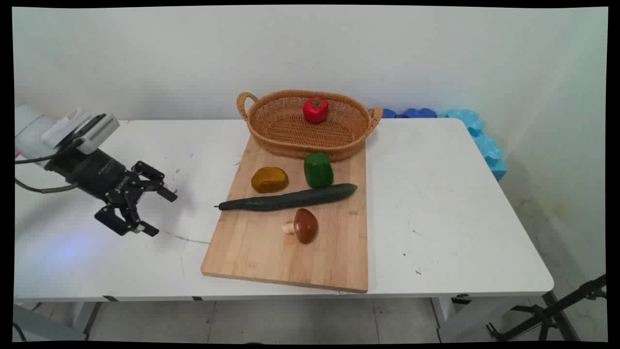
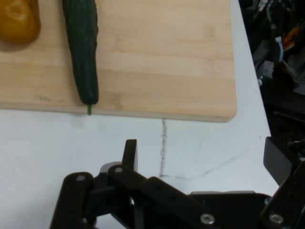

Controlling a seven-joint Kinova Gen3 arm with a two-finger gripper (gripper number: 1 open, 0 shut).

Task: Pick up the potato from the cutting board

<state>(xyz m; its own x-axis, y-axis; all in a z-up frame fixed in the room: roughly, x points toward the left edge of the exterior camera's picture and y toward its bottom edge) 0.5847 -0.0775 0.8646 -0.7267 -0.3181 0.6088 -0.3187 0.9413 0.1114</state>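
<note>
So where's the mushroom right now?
In the main view, the mushroom lies on the cutting board, just in front of the cucumber, right of the gripper.

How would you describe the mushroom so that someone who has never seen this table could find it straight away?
Start at the wooden cutting board in the middle of the white table, with the wicker basket at its far end. Just on the near side of the long cucumber lying across the board is the mushroom. It alone has a glossy brown cap with a pale stub of stem.
</note>
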